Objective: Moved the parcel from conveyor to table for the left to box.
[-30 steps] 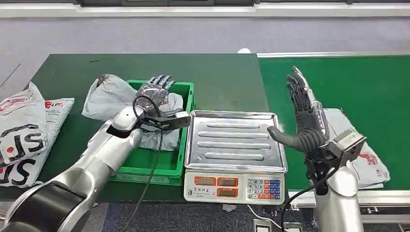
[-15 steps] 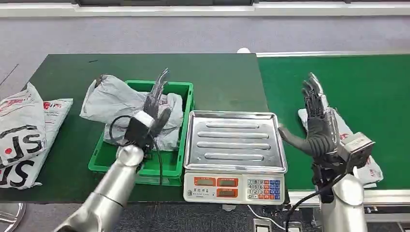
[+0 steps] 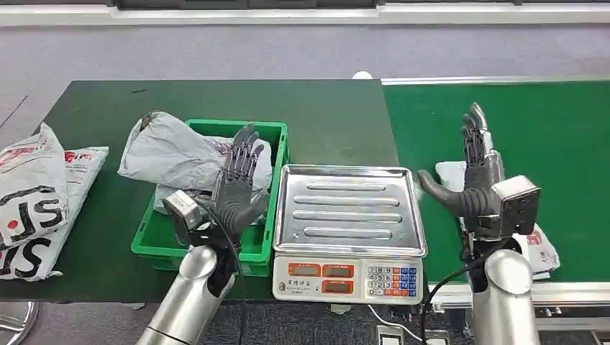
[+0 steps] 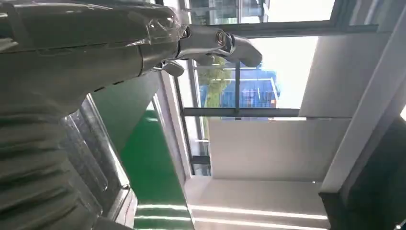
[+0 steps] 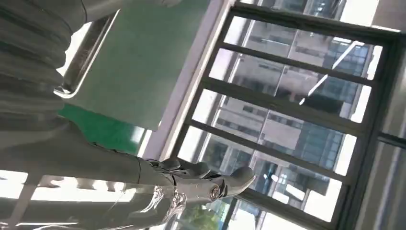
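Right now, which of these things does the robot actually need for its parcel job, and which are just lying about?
Part of the job:
- parcel on the conveyor, behind the right hand
- conveyor
- table
- green box, with a grey parcel draped over its rim
- left hand, raised and holding nothing

Just lying about:
- scale, tray bare
- printed bags at the table's left end

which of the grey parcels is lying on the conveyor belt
The grey parcel behind the right hand, on the bright green belt. The others lie in the green bin or on the dark table's far left.
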